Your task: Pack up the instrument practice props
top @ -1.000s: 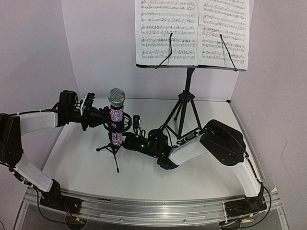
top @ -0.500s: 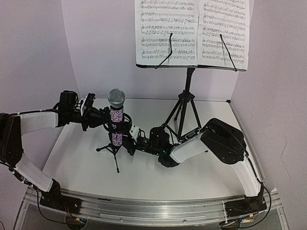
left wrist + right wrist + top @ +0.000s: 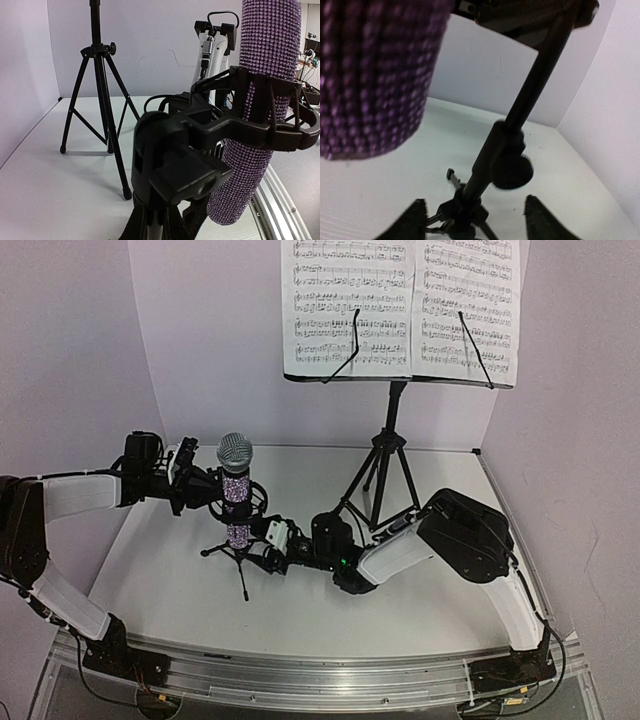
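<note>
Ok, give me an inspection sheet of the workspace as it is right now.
Surface: white table, props standing on it.
Job's things: purple microphone held in the clip of the small mic stand; music stand behind, holding sheet-music pages.
Clutter: nothing seen.
Grippers: left gripper at the mic clip, jaws hidden; right gripper open, low by the mic stand's pole.
Cables: thin black cable at the left arm base.
Surroundings: plain white walls.
</note>
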Tool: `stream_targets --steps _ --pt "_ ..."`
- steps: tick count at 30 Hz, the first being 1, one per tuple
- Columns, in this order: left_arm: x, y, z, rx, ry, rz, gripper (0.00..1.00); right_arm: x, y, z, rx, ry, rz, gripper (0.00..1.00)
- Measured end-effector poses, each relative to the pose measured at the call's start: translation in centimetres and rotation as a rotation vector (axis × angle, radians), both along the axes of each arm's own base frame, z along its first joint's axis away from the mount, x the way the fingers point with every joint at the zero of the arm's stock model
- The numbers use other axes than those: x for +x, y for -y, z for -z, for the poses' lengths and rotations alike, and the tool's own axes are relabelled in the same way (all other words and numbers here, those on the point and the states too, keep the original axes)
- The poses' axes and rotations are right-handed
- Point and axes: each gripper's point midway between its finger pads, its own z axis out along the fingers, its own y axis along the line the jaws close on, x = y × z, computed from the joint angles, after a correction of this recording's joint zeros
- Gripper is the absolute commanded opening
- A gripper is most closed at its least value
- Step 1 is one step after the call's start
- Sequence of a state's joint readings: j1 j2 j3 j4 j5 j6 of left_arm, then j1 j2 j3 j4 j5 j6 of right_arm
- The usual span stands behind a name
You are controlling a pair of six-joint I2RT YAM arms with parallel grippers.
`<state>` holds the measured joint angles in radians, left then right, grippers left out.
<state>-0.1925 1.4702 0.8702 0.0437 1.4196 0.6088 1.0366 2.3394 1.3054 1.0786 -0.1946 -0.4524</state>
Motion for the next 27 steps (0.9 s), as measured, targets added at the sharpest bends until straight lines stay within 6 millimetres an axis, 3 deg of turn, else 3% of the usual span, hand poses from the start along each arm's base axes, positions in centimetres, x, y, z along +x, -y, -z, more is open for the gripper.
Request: stream_targets --steps 3,6,14,21,25,27 --pt "-0.1 -0.1 0.6 0.004 0.018 -0.003 0.0 -0.9 0.9 1.6 -0.043 -0.036 0.011 0.89" --pt "-0.1 -0.3 0.8 0.003 0.038 -0.003 0.0 -1.8 1.8 1.7 -0.059 -0.068 0.018 0.89" --pt "-0.3 -0.9 1.7 -0.006 0.087 0.021 0.0 -3.8 2.8 -1.9 -0.006 -0.105 0.019 0.89" --pt "-1.0 -1.3 1.6 -0.039 0.112 0.05 0.0 -4.9 3.4 -2.6 0.013 -0.165 0.029 0.89" --pt "-0.4 -1.1 1.2 -0.026 0.071 0.05 0.0 -5.1 4.6 -3.0 0.022 -0.231 0.061 0.88" --pt "0.3 -0.7 2.3 0.034 0.017 0.022 0.0 -5.0 4.9 -4.0 0.042 -0.257 0.076 0.88"
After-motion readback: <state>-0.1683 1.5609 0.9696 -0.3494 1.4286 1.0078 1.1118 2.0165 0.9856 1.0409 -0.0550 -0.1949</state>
